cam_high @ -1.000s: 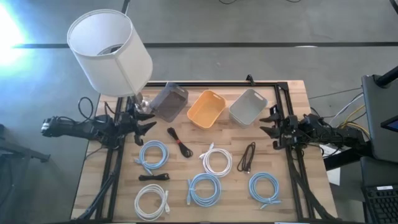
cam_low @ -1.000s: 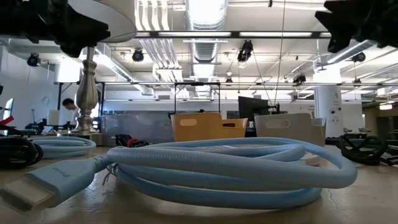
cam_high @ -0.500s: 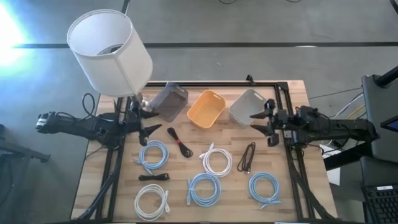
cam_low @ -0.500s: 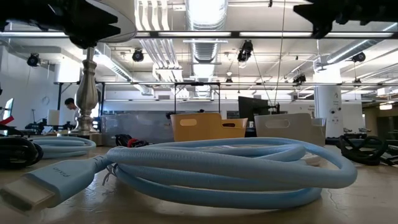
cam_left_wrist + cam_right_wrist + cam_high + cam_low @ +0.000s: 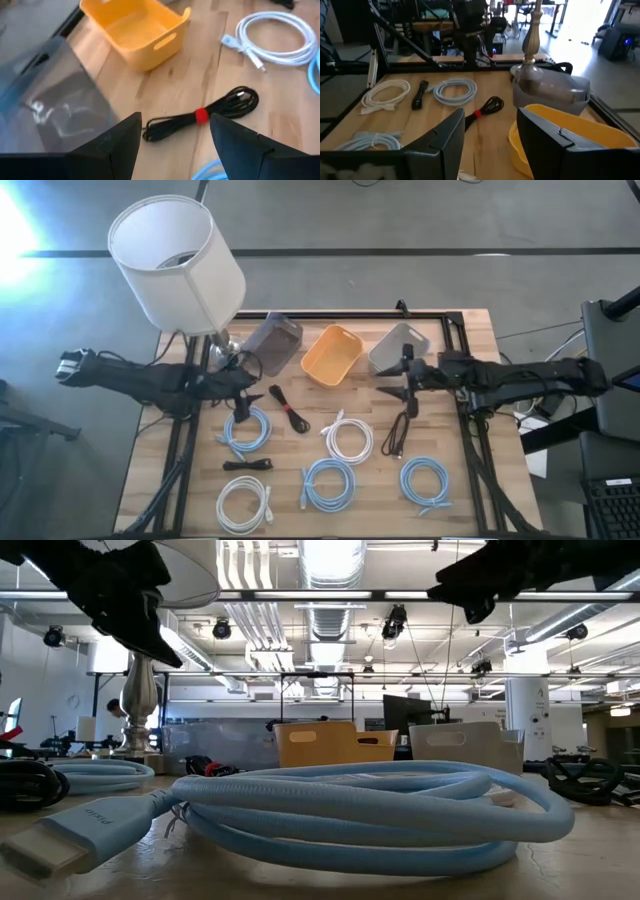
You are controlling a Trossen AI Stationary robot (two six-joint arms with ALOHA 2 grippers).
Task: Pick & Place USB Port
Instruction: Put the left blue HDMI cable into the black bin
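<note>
The left gripper is held with fingers apart above and to the left of the black cable (red-banded); the right gripper, also spread, is held near the orange bin.

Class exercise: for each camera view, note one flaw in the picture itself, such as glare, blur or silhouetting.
High view: strong glare at the left edge beside the lampshade. Low view: bright ceiling lights leave both arms as dark silhouettes. Left wrist view: the grey bin is blurred. Right wrist view: daylight washes out the far floor.
</note>
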